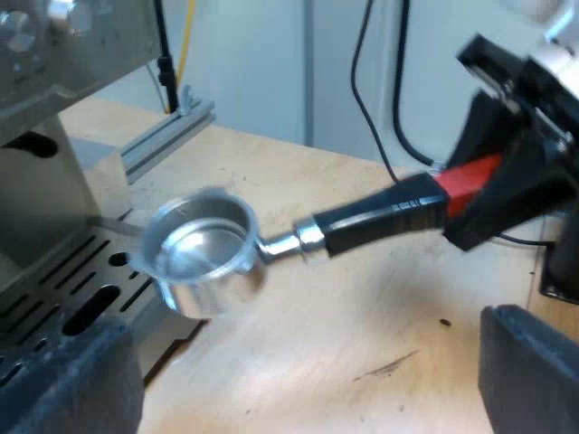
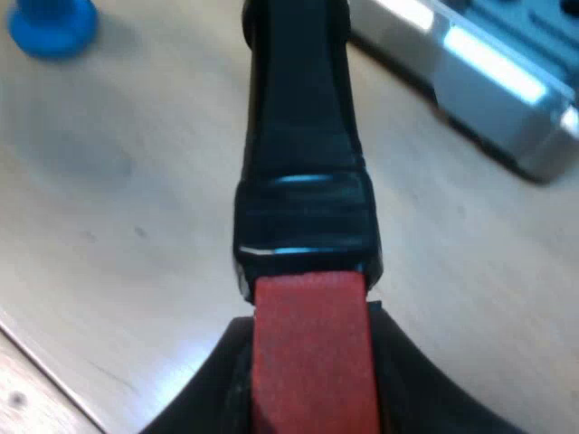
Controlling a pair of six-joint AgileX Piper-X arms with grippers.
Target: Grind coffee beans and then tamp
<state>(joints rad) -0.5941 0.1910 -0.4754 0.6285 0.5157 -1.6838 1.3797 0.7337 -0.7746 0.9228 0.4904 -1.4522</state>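
Observation:
The metal holder [image 1: 201, 242] hangs level in the air with its empty basket over the edge of the espresso machine's drip tray [image 1: 63, 294]. Its dark handle [image 1: 380, 215] ends in red, and my right gripper [image 1: 484, 194] is shut on that red end. In the right wrist view the red end [image 2: 312, 344] sits clamped between the fingers of my right gripper [image 2: 312, 384], with the dark handle [image 2: 298, 136] running away from the camera. My left gripper [image 1: 298, 389] is open over the wooden table, its fingers [image 1: 63, 384] wide apart and nothing between them.
The espresso machine [image 1: 54, 54] rises beside the holder's basket. A blue tamper [image 2: 50, 23] stands on the table beyond the handle. The machine's metal base [image 2: 488, 81] lies close to the handle. An aluminium rail [image 1: 167, 131] and cables lie near the wall.

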